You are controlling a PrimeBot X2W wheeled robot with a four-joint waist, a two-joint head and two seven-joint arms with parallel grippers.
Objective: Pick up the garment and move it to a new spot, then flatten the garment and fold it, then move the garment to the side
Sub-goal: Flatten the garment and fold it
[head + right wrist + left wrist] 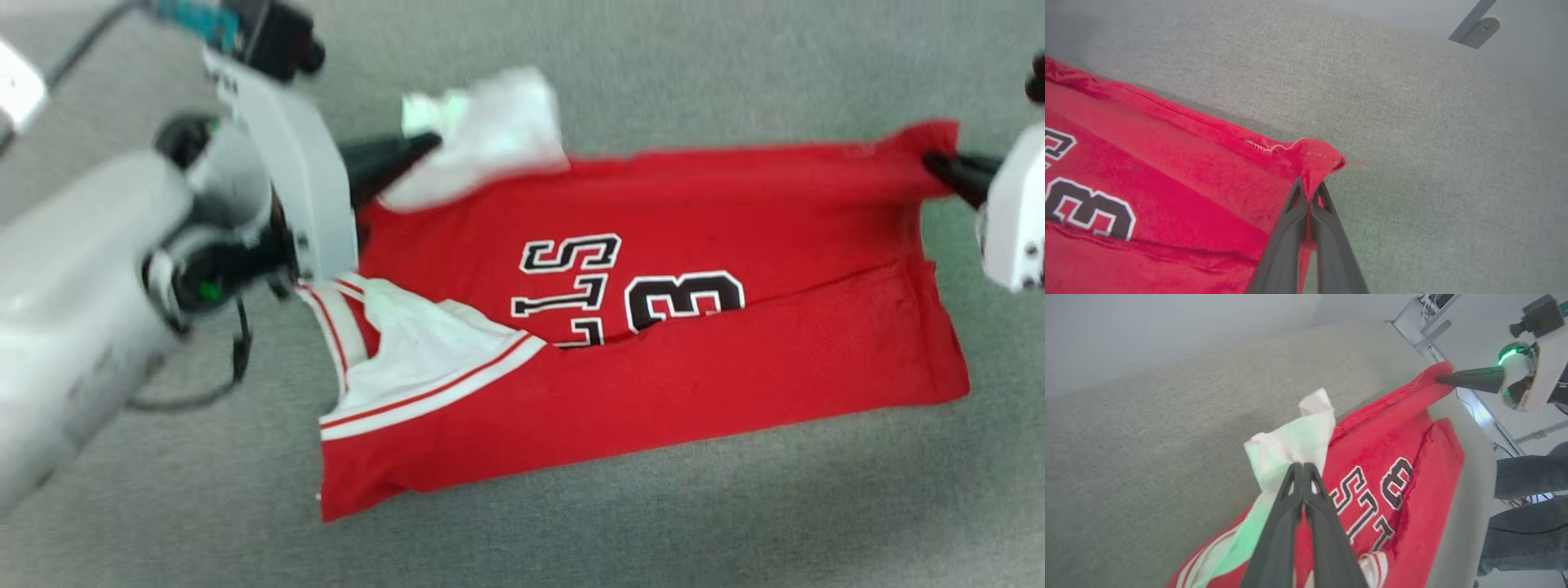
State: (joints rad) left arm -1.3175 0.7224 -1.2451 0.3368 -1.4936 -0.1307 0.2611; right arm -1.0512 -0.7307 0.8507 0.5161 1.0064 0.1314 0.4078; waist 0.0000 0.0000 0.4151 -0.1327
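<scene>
The garment (pixel 653 392) is a bright red jersey with black, white-edged lettering, a white panel and red-and-white striped trim. It is stretching across the grey worktop (pixel 735 523) between the two grippers, one lengthwise fold overlapping the numbers. Its long axis is running from gripper to gripper, the striped end toward the left gripper (pixel 433 143) and the plain hem toward the right gripper (pixel 935 163). The left gripper is clamping the white corner, and the right gripper is pinching the red corner.

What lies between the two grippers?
The garment, stretched from the left gripper to the right gripper, each shut on an edge of it; the head view shows this.
</scene>
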